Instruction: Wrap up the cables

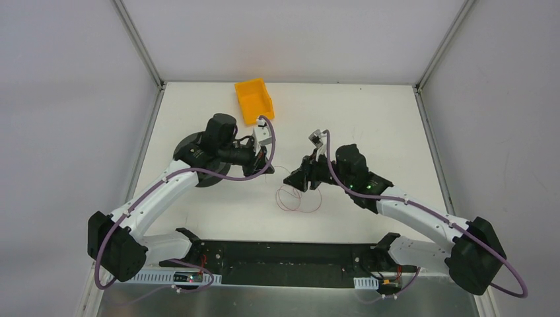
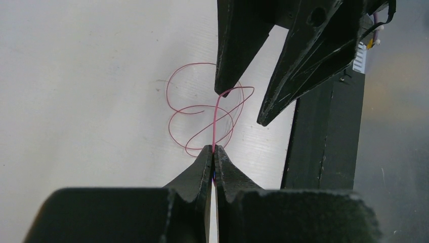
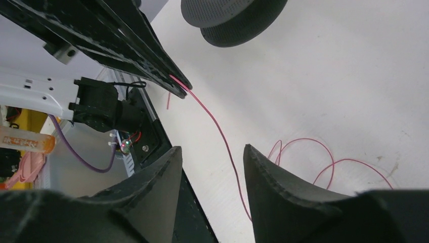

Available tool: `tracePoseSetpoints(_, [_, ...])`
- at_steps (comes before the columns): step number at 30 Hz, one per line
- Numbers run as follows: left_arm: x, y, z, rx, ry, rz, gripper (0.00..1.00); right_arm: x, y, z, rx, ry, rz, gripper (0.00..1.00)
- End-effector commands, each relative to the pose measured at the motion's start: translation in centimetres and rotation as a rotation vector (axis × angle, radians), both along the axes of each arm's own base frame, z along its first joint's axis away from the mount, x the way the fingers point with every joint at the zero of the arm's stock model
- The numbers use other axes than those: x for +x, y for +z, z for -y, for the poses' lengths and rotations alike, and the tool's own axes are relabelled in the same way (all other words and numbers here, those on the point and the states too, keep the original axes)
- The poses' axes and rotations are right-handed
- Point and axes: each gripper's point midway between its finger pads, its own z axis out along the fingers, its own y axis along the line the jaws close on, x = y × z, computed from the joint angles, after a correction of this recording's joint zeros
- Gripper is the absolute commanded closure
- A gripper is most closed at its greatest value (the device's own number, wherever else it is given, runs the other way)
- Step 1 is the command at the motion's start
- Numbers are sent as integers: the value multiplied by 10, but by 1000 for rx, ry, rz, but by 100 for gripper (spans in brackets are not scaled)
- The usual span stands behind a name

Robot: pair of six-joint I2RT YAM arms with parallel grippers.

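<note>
The cable [image 2: 202, 112] is a hair-thin reddish wire lying in loose loops on the white table [image 1: 218, 218], and it also shows as the small loops of the cable [image 1: 297, 198] in the top view. My left gripper [image 2: 213, 148] is shut on one strand, which rises straight out of its tips. The same strand of cable [image 3: 217, 129] runs from the left gripper's fingers [image 3: 152, 55] down between the jaws of my right gripper [image 3: 212, 149], which stands open and grips nothing. In the top view the left gripper [image 1: 264, 172] and right gripper [image 1: 291, 179] face each other just above the loops.
An orange bin [image 1: 254, 100] stands at the back of the table. A black round spool [image 3: 230, 20] sits on the table under the left arm, seen as the spool [image 1: 198, 165] from above. The black base rail [image 1: 290, 254] runs along the near edge.
</note>
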Motion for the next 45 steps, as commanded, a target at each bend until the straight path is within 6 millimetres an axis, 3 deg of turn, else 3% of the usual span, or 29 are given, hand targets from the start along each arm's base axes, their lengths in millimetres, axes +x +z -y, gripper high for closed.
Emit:
tracePoseSetpoints(1, [-8,13,3,-40,-53,59,100,2,8,-8,65,32,51,55])
tracePoseSetpoints(6, [2,3,-6,9,-7,128,100,6,12,-4,90,-5,4,100])
tracePoseSetpoints(11, [23,-11,-22,129,56,279,100,3,39,0,175,27,-66,100])
tracePoseSetpoints(17, [43,-9,-32,174,145,353,99,1,36,-6,157,59,-133,100])
tracePoseSetpoints(18, [43,-7,-31,166,156,350,93,3,35,-6,153,52,-141,100])
tracePoseSetpoints(19, [42,-4,-32,155,171,349,76,10,33,-1,130,24,-161,100])
tracePoseSetpoints(20, [42,-3,-35,155,185,349,70,18,33,4,112,-5,-162,100])
tracePoseSetpoints(23, [43,-3,-47,173,256,356,63,51,40,34,39,-155,-147,100])
tracePoseSetpoints(26, [47,-9,-67,213,374,361,60,90,51,93,-39,-395,-155,100])
tracePoseSetpoints(31, [61,-39,-110,397,536,407,54,135,101,188,-175,-748,-27,100])
tracePoseSetpoints(35, [65,-56,-126,503,572,405,46,149,150,238,-263,-952,87,100])
tracePoseSetpoints(37, [69,-69,-135,572,596,397,44,152,172,253,-288,-1021,133,100])
tracePoseSetpoints(40, [72,-88,-145,662,612,374,47,155,189,244,-233,-988,165,100])
tracePoseSetpoints(43, [72,-103,-139,679,585,334,47,152,177,217,-143,-873,150,100])
tracePoseSetpoints(45, [76,-113,-144,732,600,327,47,146,158,202,-106,-815,130,100])
